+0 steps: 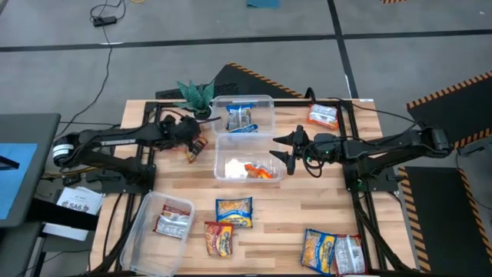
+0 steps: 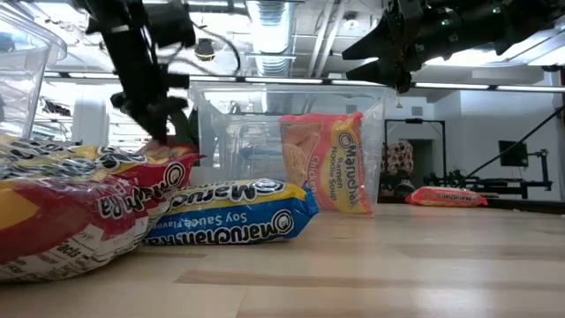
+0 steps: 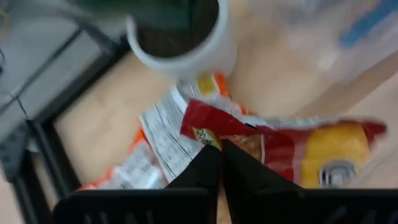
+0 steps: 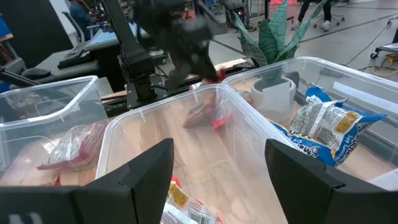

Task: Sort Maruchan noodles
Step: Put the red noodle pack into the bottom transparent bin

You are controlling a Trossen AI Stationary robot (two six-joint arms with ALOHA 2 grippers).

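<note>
My left gripper (image 1: 192, 140) (image 3: 221, 149) stands left of the middle clear tub (image 1: 221, 173), next to the plant pot (image 3: 186, 43), and is shut on a red Maruchan packet (image 3: 292, 146). An orange packet (image 3: 146, 158) lies on the table under it. My right gripper (image 1: 282, 149) (image 4: 217, 168) hovers open over the middle tub's right end and touches nothing. That tub holds an orange packet (image 1: 260, 171). The far tub (image 1: 265, 101) holds a blue one (image 1: 240, 118), and the near-left tub (image 1: 138, 238) a red-and-silver one (image 1: 172, 221). My left gripper pinches the red packet between its two fingertips at the edge of one short end (image 3: 208, 138), coming from above and slanting down. The packet stretches away from the fingers over the orange packet. Whether it is lifted clear of that packet or the table does not show.
Loose packets lie on the near half of the table: a blue-and-yellow one (image 1: 234, 211), a red one (image 1: 219, 238), and two at the near right (image 1: 332, 251). An orange packet (image 1: 324, 115) lies at the far right. A potted plant (image 1: 196, 96) stands behind the left gripper.
</note>
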